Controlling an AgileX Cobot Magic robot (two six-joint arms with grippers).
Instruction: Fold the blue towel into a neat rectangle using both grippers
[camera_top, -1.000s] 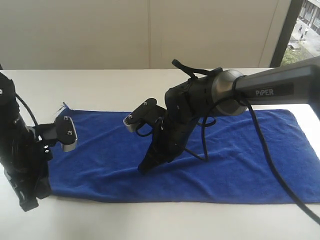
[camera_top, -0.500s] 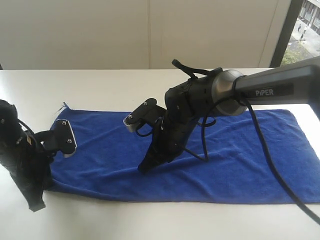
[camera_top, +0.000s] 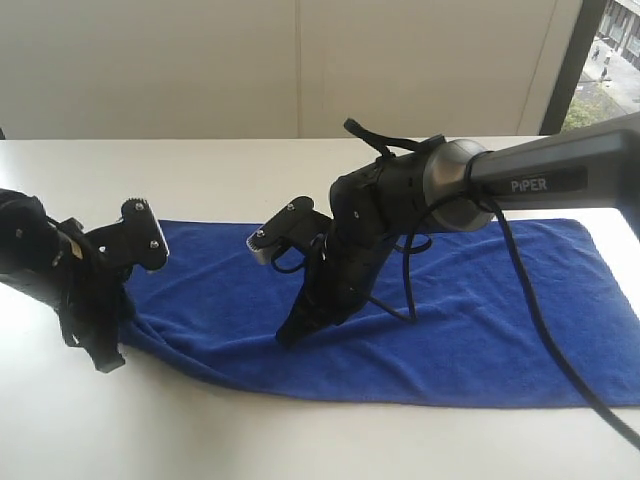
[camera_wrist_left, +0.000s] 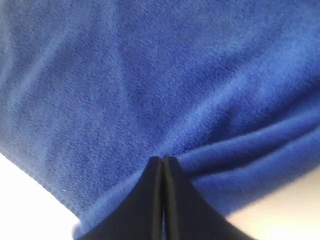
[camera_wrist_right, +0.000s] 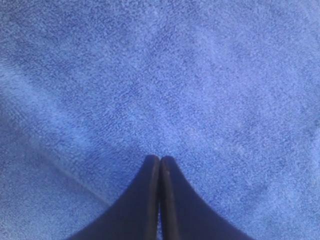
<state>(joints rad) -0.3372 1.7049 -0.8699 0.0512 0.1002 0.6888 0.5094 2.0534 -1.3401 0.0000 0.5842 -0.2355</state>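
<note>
Royal-blue terry towel (camera_top: 480, 320), rectangular, lies spread on the white tabletop (camera_top: 250, 170). It looks soft, light and limp, likely to slump and drag, so it is best pinched at corners. At its puckered left end the black left gripper (camera_wrist_left: 163, 159) is clenched on cloth. Mid-towel the black right gripper (camera_wrist_right: 160, 157) presses down, jaws closed on nothing.
</note>
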